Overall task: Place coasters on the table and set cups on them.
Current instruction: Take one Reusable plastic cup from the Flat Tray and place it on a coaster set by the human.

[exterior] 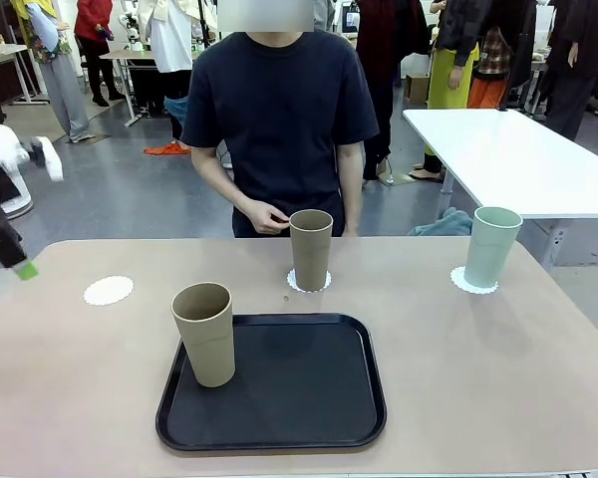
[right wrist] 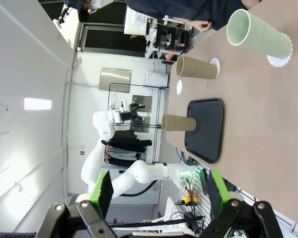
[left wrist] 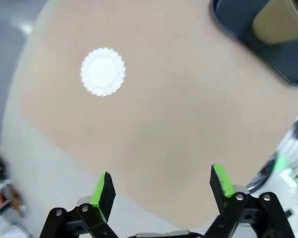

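Standing on the black tray point(exterior: 279, 398) at six o'clock of the table point(exterior: 478, 378) is one tan cup point(exterior: 204, 334). The second tan cup point(exterior: 310, 249) at twelve and the mint cup point(exterior: 491, 246) at two sit on coasters point(exterior: 473, 286). A bare coaster point(exterior: 109, 290) lies at ten.

Left wrist view: the left gripper point(left wrist: 161, 191) is spread wide and empty, with the bare coaster at eleven.

Right wrist view: the right gripper point(right wrist: 159, 191) is spread wide and empty, with the mint cup at one.

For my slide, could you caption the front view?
Two cups on coasters, a third cup on the black tray, one coaster bare.
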Action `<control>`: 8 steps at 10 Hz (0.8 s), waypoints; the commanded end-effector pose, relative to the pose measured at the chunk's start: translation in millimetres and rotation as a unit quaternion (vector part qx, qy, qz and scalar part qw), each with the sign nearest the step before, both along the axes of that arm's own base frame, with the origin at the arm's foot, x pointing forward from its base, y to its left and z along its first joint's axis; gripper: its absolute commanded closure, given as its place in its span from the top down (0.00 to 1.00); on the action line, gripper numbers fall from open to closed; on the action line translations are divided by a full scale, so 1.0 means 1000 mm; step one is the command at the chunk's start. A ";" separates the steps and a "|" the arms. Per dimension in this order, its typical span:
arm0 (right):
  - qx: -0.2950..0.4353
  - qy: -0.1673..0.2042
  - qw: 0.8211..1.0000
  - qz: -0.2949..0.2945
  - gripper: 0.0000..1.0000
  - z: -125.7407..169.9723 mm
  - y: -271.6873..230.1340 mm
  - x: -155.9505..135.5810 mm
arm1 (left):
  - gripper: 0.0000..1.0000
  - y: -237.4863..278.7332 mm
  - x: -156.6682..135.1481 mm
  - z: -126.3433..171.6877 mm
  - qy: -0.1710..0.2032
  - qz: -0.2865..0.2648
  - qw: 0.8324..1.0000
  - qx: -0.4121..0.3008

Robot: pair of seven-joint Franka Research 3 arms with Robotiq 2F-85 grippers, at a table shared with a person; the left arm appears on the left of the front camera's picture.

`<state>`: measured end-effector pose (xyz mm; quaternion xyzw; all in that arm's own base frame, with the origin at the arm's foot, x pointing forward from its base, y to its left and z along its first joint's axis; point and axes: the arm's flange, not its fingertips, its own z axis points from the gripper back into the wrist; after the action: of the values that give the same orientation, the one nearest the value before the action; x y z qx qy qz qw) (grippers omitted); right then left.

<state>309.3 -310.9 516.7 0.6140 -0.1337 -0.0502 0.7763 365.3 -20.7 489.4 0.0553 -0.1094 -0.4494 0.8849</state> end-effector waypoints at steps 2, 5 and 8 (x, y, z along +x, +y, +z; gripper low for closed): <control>0.009 0.004 1.000 -0.005 1.00 0.002 0.002 -0.001 | 1.00 0.008 -0.021 -0.027 -0.046 -0.034 0.998 0.010; 0.009 0.004 1.000 -0.005 1.00 0.002 0.002 -0.001 | 1.00 -0.001 -0.007 -0.017 -0.015 -0.023 0.999 0.034; 0.009 0.004 1.000 -0.005 1.00 0.002 0.002 -0.001 | 1.00 -0.001 -0.014 -0.024 0.015 -0.137 0.988 -0.071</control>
<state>309.1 -311.1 516.7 0.6140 -0.1339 -0.0504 0.7763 358.0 -23.8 468.4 0.0506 -0.1246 -0.5046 0.8528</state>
